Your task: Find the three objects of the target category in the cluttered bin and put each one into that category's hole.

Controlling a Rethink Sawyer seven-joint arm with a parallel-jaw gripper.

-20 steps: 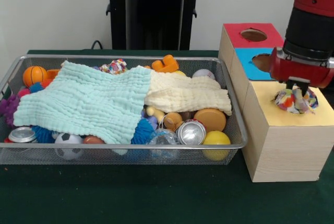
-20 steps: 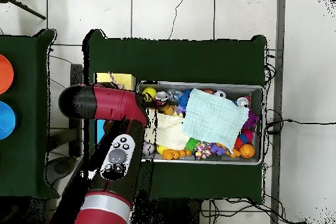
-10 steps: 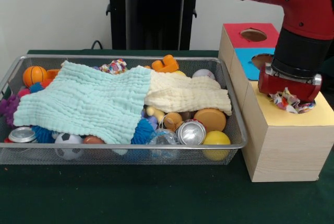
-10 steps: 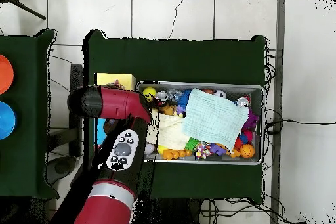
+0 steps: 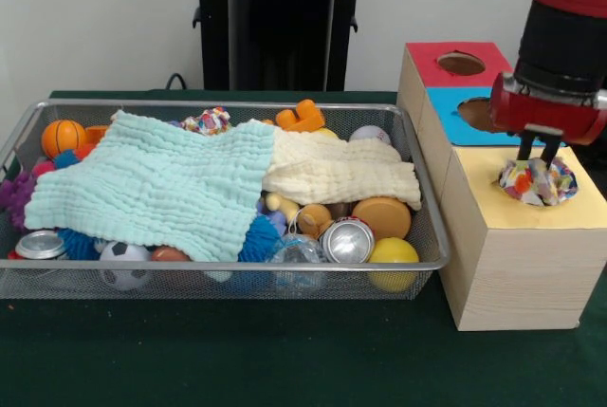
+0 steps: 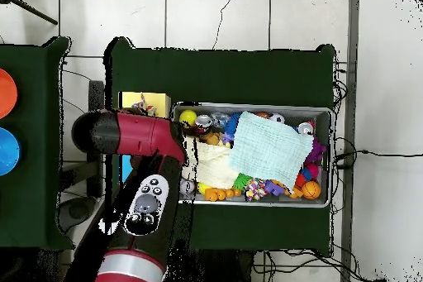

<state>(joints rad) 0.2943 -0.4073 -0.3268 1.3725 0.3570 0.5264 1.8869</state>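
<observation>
**Still at the rag ball**

Comparing with half a second ago, I see the gripper [image 5: 538,148] has barely risen, its tips still at the rag ball [image 5: 538,181], fingers narrowly parted and holding nothing. The ball sits on the box's [image 5: 517,265] yellow top, apparently over its hole, not dropped in. I judge it needs another push.

The Sawyer arm [image 5: 567,9] shows glossy red shells joined by a matte black cylindrical segment, ending in a red wrist collar with a pale trim ring; two thin dark fingers [image 5: 547,150] project beneath it. From overhead, the arm [image 6: 136,134] is a rounded red tube with a black end cap and a grey oval button panel [image 6: 145,203]
</observation>
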